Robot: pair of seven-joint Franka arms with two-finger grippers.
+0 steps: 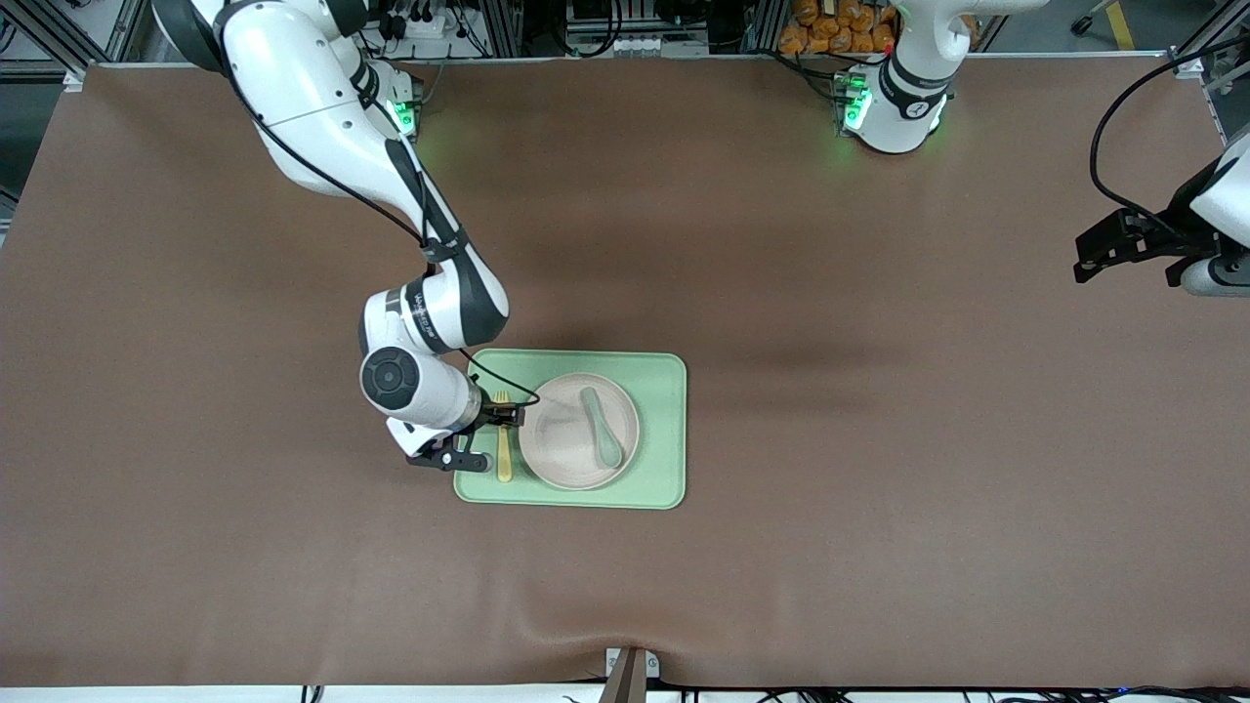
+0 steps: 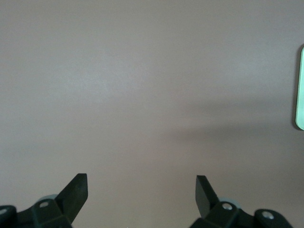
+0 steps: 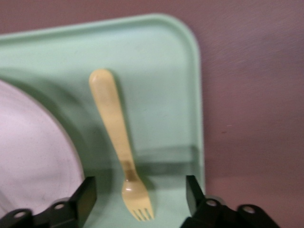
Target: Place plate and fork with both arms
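The pale pink plate (image 1: pixel 562 444) lies on the light-green tray (image 1: pixel 664 430). The yellow fork (image 1: pixel 504 447) lies flat on the tray beside the plate, toward the right arm's end, tines pointing toward the robots. My right gripper (image 1: pixel 500 414) is open just over the fork's tine end. In the right wrist view its fingers (image 3: pixel 85 192) stand on either side of the fork (image 3: pixel 115 128) without touching it, with the plate's rim (image 3: pixel 33 156) beside. My left gripper (image 1: pixel 1086 262) waits open and empty over bare table at the left arm's end (image 2: pixel 141 183).
A grey-green spoon (image 1: pixel 604 427) lies on the plate. The tray's rim (image 3: pixel 161 85) runs close beside the fork. A thin edge of the tray (image 2: pixel 300 90) shows in the left wrist view. A brown mat (image 1: pixel 879 488) covers the table.
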